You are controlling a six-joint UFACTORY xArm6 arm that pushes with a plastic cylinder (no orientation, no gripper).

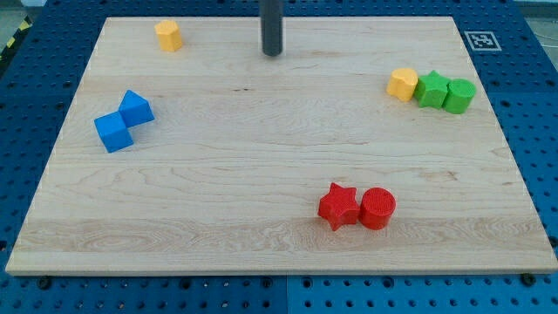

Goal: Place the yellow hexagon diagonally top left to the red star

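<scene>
My tip (273, 53) sits near the top centre of the frame, the dark rod coming straight down from the top edge onto the wooden board (261, 157); it has no jaws and grasps nothing, and it touches no block. To its left, in the upper left of the frame, stands a yellow hexagon (168, 36), well apart from the tip. A 2nd yellow block (403, 84), whose shape I cannot make out for certain, lies at the upper right of the frame, touching the left one of 2 green blocks (432, 89) (459, 94) that sit side by side in a short row. The red star (338, 206) lies in the lower right of centre, with a red cylinder (377, 208) touching it on its right. At the left of the frame 2 blue blocks touch each other corner to corner: a blue block (136, 108) above and a blue cube (114, 132) below and to its left. The yellow hexagon is far from the red star, up and to the left of it across most of the board. A small black-and-white marker (480, 40) sits off the board's upper right corner.
</scene>
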